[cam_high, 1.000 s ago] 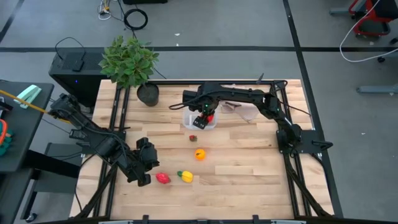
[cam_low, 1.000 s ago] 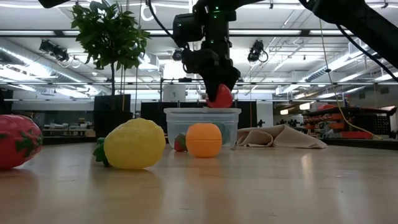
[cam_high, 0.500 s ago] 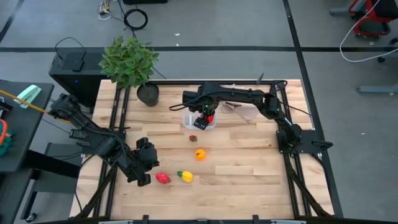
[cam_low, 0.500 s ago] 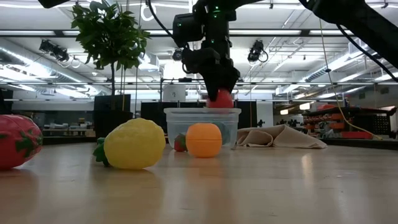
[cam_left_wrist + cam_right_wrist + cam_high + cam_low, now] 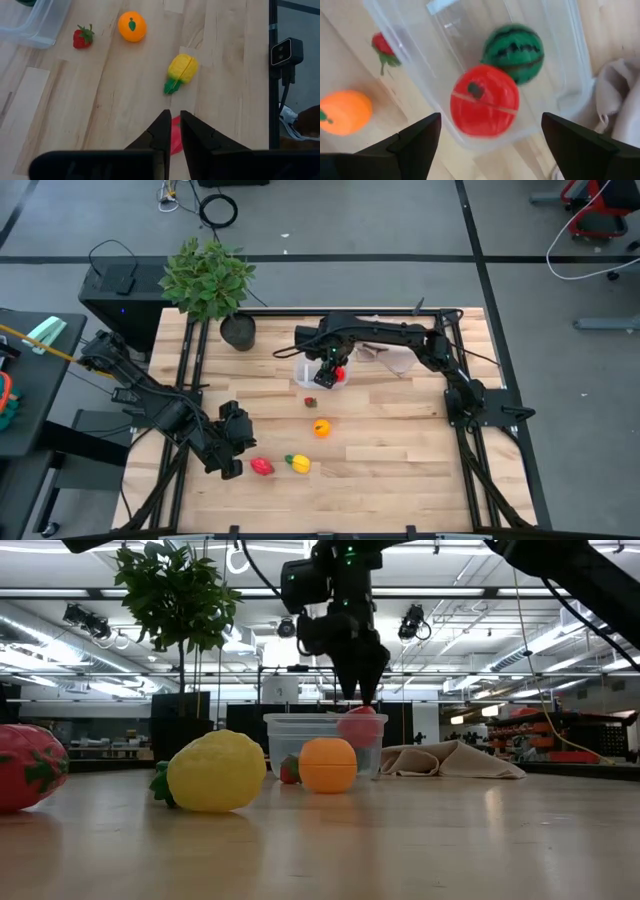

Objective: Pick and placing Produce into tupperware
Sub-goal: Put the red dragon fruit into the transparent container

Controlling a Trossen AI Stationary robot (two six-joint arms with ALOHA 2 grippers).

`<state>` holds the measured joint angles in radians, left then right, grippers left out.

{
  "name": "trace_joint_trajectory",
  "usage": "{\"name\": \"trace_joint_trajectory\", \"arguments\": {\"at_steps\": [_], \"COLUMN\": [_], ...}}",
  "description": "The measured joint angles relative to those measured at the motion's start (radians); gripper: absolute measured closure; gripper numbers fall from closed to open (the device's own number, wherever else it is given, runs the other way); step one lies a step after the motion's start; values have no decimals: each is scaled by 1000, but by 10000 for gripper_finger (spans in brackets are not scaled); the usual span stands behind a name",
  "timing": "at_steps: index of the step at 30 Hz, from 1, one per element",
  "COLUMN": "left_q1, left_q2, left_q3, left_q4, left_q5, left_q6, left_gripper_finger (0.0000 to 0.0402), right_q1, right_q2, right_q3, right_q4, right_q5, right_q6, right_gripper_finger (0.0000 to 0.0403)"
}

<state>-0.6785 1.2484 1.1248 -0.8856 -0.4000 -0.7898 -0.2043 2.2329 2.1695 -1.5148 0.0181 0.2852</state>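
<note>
We see the right hand [image 5: 329,358] poised directly above the tupperware [image 5: 318,376], which stands toward the far middle of the wooden worktop [image 5: 400,430]; its two fingers [image 5: 412,145] are spread wide apart and grip nothing. Just below the parted fingers, a red tomato-like piece of produce [image 5: 484,99] sits inside the tupperware, free of the hand, and beside it within the same box lies a small green watermelon [image 5: 515,46]. In the low view we find the red piece [image 5: 358,726] near the box's rim, with the fingertips just above it and not touching. Outside the box, a small strawberry [image 5: 310,402] lies just beside its near wall, and an orange [image 5: 321,428] rests a little nearer to the front edge. Well apart from these, toward the front left of the worktop, we note a yellow lemon-like piece with a green end [image 5: 298,463] and, just beside it, a red piece [image 5: 262,467]. The left hand [image 5: 229,450] hovers high near that red piece with its fingers [image 5: 161,135] nearly together, holding nothing; the wrist view shows the red piece [image 5: 175,142] just beyond the fingertips. A beige cloth [image 5: 395,356] lies beside the tupperware, and a potted plant [image 5: 210,280] stands at the far left corner.
</note>
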Motion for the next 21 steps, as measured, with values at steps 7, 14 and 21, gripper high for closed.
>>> {"name": "trace_joint_trajectory", "arguments": {"at_steps": [7, 14, 21], "left_q1": [0, 0, 0], "left_q2": [1, 1, 1], "left_q3": [0, 0, 0], "left_q4": [-3, -3, -2], "left_q5": [-1, 0, 0], "left_q6": [15, 16, 17], "left_gripper_finger": [349, 349, 349], "right_q1": [7, 81, 246], "right_q2": [-109, -276, -379], "right_q3": [16, 16, 16], "right_q4": [-57, -57, -57], "right_q5": [8, 8, 31], "right_q6": [12, 128, 305], "right_gripper_finger": [66, 81, 132]}}
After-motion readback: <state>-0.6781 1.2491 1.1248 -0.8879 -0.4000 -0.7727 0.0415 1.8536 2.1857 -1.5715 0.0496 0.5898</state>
